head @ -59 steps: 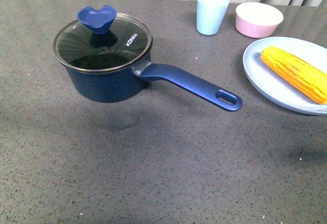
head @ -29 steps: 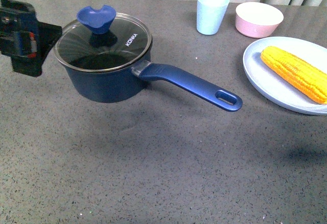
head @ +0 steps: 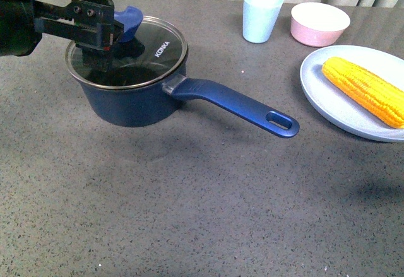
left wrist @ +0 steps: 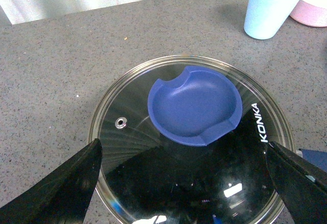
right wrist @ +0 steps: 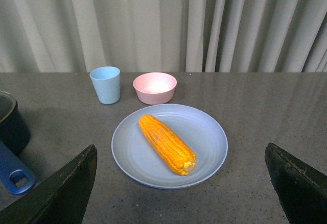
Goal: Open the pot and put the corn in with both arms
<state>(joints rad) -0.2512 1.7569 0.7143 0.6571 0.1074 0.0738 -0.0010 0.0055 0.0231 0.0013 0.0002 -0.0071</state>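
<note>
The navy-blue pot (head: 129, 100) stands at the left of the table under a glass lid (head: 154, 53) with a blue knob (head: 131, 18). My left gripper (head: 108, 32) hovers over the lid's left side, open, partly hiding the knob. In the left wrist view the knob (left wrist: 194, 104) lies ahead of the open left gripper (left wrist: 186, 183), whose fingers (left wrist: 76, 183) spread about as wide as the lid (left wrist: 153, 183). The corn (head: 363, 91) lies on a pale blue plate (head: 325, 103). The open right gripper (right wrist: 179, 193) hangs short of the corn (right wrist: 167, 143), holding nothing.
A light blue cup (head: 262, 15) and a pink bowl (head: 320, 23) stand at the back, between pot and plate. The pot's long handle (head: 240, 103) points right toward the plate. The right wrist view shows the handle's end (right wrist: 13, 175) and a curtain behind the table.
My left arm came in from the left edge and moved right, over the pot's lid. Pot, lid and corn have not moved.
</note>
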